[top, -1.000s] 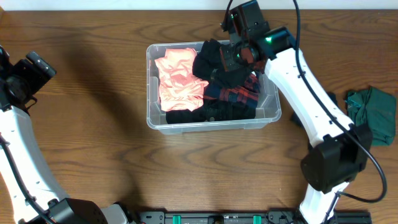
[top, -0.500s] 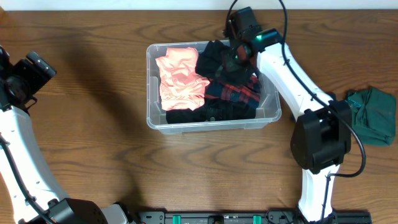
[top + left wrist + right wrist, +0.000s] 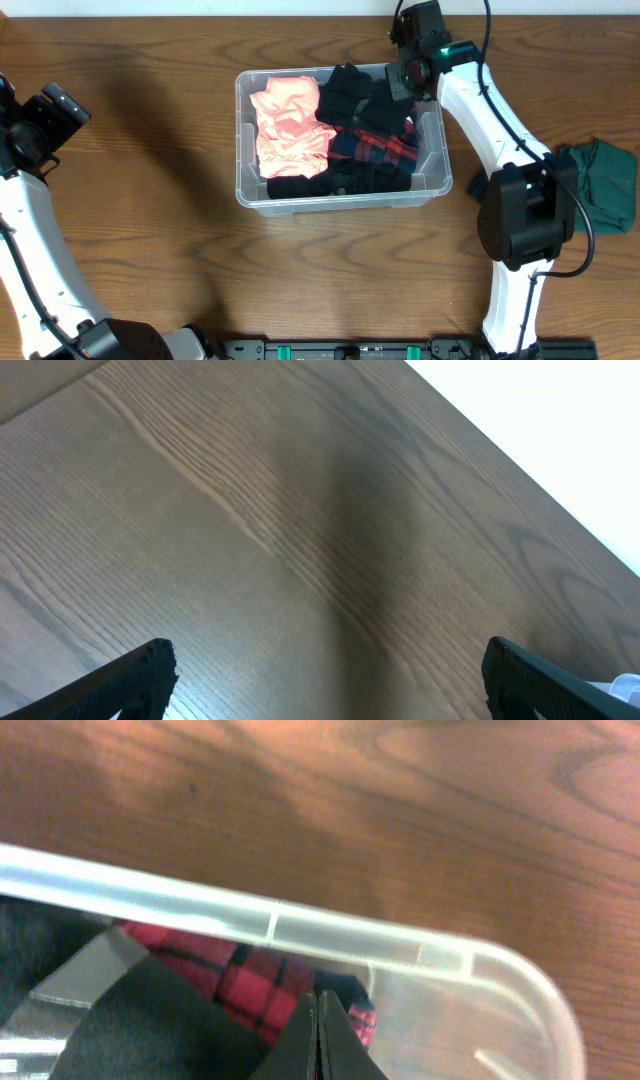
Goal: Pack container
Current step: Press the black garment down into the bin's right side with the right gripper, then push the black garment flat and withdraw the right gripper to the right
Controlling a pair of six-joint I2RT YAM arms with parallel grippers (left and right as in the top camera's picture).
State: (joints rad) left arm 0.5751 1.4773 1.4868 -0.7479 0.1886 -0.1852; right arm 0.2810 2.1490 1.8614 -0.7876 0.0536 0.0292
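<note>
The container sits mid-table, packed with clothes. The right gripper, pinched closed on nothing, hovers over its far right corner. The left gripper gapes idle at left. Next, probably, the right gripper opens to grip the dark clothes in the container.

clear rectangular container – upright on table, mid-back, full of clothes

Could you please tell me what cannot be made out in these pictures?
Container base: overhead, clothes cover it.
Green cloth: overhead, right arm hides its left side.
Right gripper: right wrist view, bottom edge cuts off its fingers; overhead, its wrist covers them.
Left gripper: left wrist view, only fingertips show.
</note>
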